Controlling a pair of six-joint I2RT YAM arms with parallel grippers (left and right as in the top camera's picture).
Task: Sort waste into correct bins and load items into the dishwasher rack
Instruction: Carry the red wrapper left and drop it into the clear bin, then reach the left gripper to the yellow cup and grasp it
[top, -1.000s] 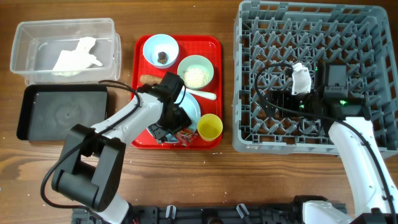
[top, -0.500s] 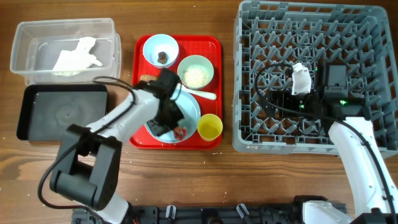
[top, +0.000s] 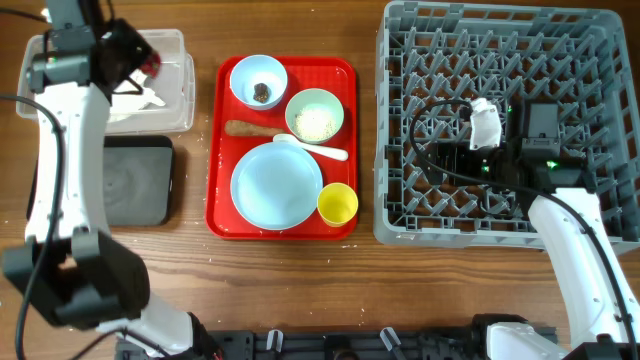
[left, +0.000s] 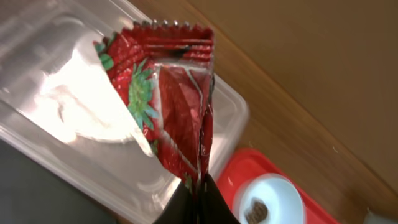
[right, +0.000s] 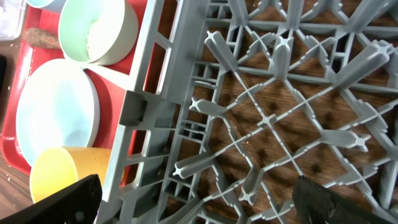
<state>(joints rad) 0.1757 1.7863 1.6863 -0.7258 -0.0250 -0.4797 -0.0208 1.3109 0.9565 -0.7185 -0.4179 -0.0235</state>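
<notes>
The rack (top: 386, 150) sits far right of the tub (top: 175, 95); my right gripper (top: 450, 160) hovers over it, jaws apart, empty. Above the tub, my left gripper (left: 198, 193) pinches the wrapper (left: 177, 106) by one end, its length pointing toward the tub.

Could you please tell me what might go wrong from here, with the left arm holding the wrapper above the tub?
1. The left gripper pinches the red snack wrapper only by one narrow end, so it might slip out early.
2. The wrapper hangs above the napkin but seems close to the clear tub rim. Being light, it could drift onto the black tray when released.
</notes>
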